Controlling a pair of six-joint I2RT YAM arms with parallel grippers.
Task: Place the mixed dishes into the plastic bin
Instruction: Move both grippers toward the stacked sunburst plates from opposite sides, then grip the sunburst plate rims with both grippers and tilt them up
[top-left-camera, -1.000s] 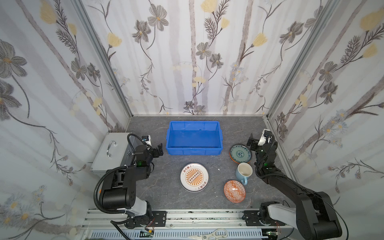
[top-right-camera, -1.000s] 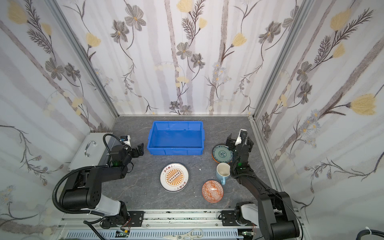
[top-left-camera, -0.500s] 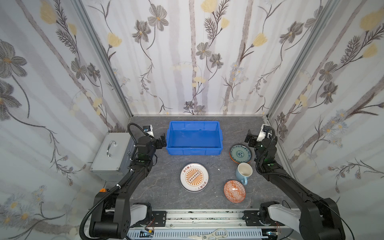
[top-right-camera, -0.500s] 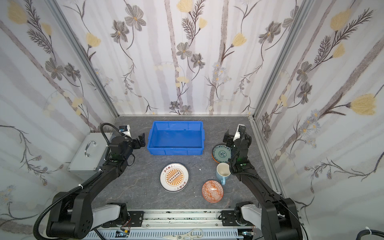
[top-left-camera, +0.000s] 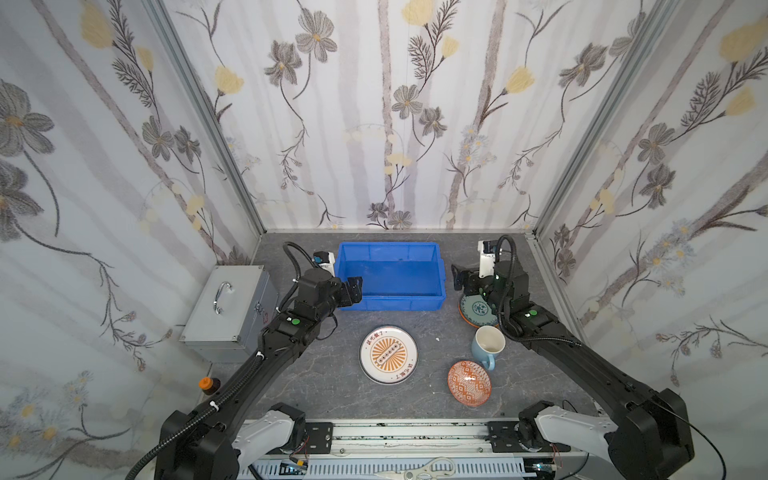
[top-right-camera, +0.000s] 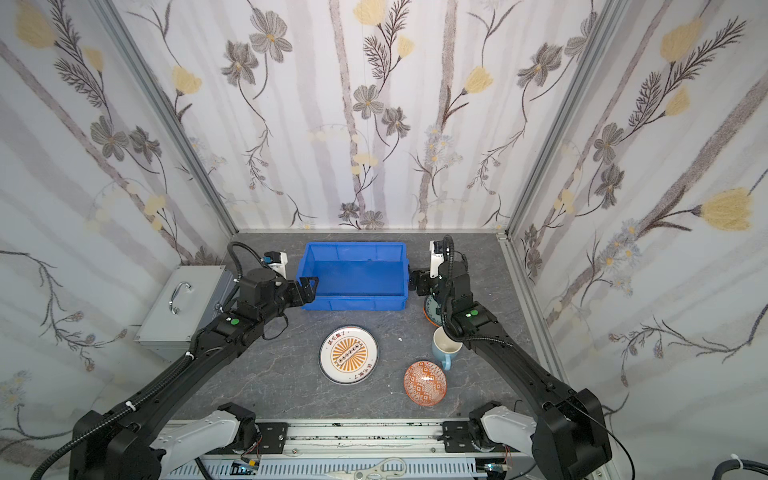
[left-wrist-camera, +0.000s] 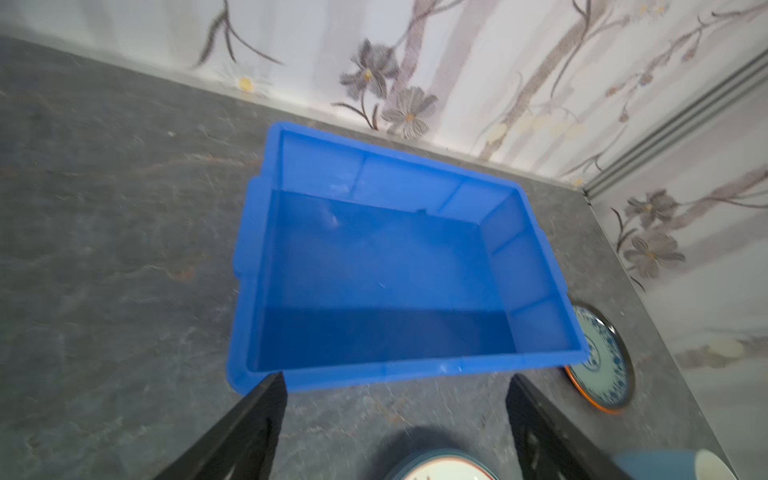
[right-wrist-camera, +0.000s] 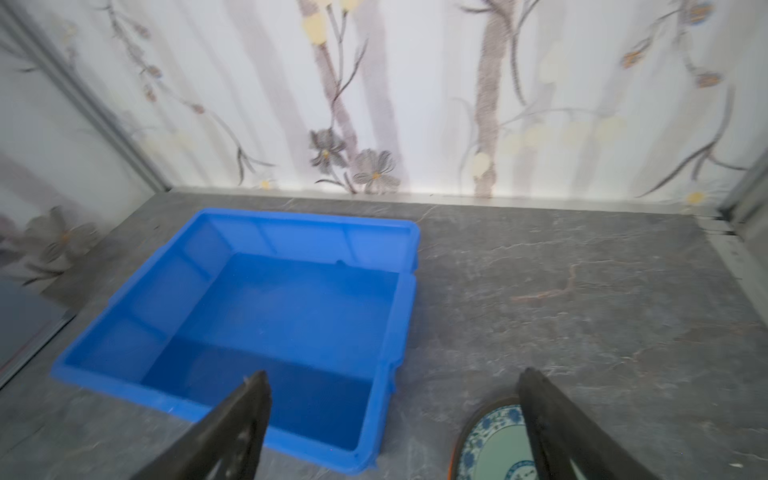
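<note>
Very little writing can be read here. The white sunburst plate (top-left-camera: 388, 354), lying flat on the grey tabletop, carries two short arcs of red-orange Chinese characters on its rim, one on the far side and one on the near side; in both top views (top-right-camera: 348, 354) they are too small to make out for certain. The grey metal case (top-left-camera: 226, 307) on the left has small dark lettering and a red mark, possibly "13", on its side wall, too small to read surely.
</note>
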